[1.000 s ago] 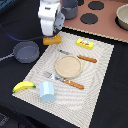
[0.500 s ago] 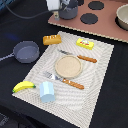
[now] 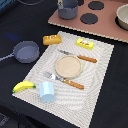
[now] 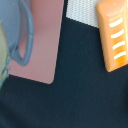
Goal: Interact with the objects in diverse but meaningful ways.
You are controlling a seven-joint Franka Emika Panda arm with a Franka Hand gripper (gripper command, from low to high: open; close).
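The arm has all but left the scene, and the gripper is released.

The wrist camera looks down on the bread loaf [image 4: 116, 37], a corner of the placemat [image 4: 82, 11], the pinkish toy stove board [image 4: 42, 45] and a curve of grey-blue handle, so the gripper seems to hang above the mat's far corner, high up and off to the side of the loaf.

Everything else lies farther from it, out across the placemat [image 3: 95, 85] on the dark surface [image 3: 20, 20]: the yellow packet [image 3: 85, 44] along the same far edge, the round plate [image 3: 68, 66] in the middle with a fork [image 3: 62, 80] and knife [image 3: 80, 56] on either side, then the banana [image 3: 23, 86] and light blue cup [image 3: 47, 91] at the near corner. The dark grey pot [image 3: 25, 51] sits just off the mat beside the loaf.

My guess is that nothing is in hand; every 1 of the objects rests on its own, so whatever interaction comes next is not yet begun.
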